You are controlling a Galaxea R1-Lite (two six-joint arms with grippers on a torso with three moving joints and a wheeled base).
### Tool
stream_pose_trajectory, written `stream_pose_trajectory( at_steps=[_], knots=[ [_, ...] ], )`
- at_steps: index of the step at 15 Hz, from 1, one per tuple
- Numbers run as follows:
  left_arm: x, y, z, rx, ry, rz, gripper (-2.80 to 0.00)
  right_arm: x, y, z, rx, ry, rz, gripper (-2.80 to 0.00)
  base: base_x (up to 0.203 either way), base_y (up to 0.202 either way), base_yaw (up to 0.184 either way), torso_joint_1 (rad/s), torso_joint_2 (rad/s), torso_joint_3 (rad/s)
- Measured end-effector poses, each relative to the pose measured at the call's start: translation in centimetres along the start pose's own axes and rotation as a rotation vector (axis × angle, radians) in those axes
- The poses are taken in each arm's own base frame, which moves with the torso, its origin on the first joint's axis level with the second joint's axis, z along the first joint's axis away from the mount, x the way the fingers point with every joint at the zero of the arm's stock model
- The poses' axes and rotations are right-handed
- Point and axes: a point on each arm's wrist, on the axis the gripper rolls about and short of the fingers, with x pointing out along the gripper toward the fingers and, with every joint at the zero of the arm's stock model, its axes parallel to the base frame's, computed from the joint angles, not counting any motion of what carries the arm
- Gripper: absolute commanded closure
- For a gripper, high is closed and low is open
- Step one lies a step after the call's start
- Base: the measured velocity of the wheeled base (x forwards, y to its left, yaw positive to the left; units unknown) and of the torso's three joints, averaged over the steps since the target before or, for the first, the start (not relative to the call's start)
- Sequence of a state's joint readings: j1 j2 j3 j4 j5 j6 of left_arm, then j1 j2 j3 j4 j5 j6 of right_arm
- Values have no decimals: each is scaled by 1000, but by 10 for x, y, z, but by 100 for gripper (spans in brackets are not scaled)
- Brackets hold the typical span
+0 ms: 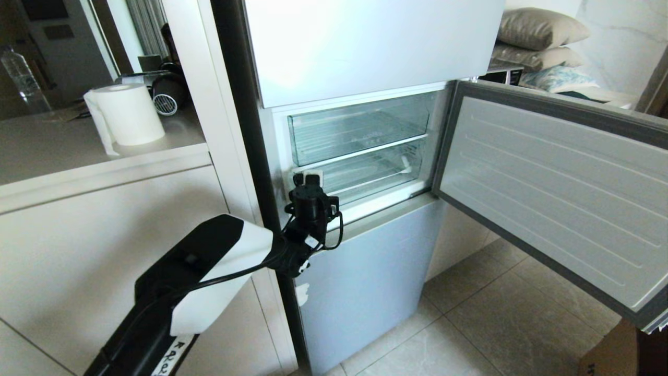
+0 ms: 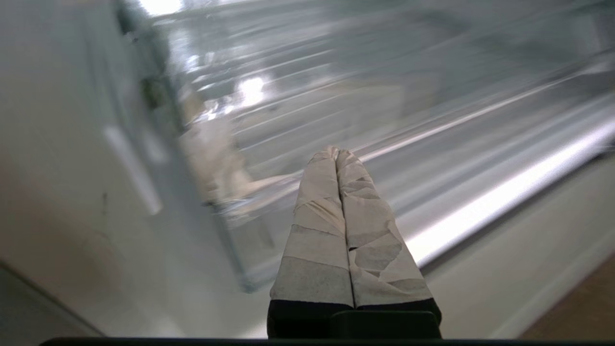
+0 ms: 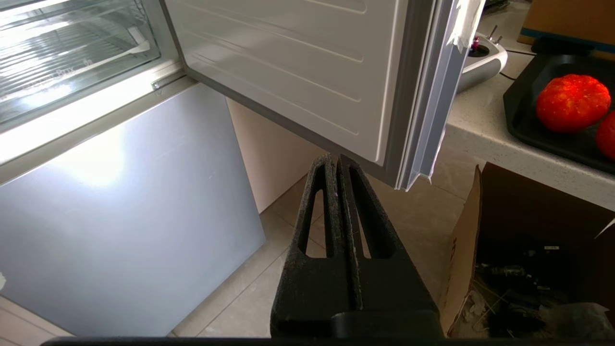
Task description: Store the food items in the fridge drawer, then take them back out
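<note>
The fridge drawer is the lower of two clear bins inside the open fridge, and it looks pushed in. My left gripper is at the left end of its front lip. In the left wrist view the taped fingers of this gripper are pressed together, shut on nothing, just before the drawer's bright lip. Two red round food items lie on a black tray on a counter, seen only in the right wrist view. My right gripper hangs shut and empty over the floor, below the open door's edge.
The fridge door stands open to the right. The upper clear bin sits above the drawer. A cabinet top on the left carries a paper roll. An open cardboard box stands on the tiled floor under the counter.
</note>
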State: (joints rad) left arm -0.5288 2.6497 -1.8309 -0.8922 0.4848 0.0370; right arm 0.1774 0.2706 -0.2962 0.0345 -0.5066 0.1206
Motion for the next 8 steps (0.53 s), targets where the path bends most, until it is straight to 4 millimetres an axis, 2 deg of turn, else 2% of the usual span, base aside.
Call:
stream_pose_trajectory(
  at_steps=[4,6,8],
  knots=[
    [-41,-11,37,2,7,-79,0,1,0,-4,-6,12,3,0,0,0,0,0,0,0],
    [-76,-9,64,13,17,-131,0,1,0,-6,-10,20,4,0,0,0,0,0,0,0],
    [-114,2,102,12,-5,-180,0,2,0,-7,-15,25,4,0,0,0,0,0,0,0]
  ],
)
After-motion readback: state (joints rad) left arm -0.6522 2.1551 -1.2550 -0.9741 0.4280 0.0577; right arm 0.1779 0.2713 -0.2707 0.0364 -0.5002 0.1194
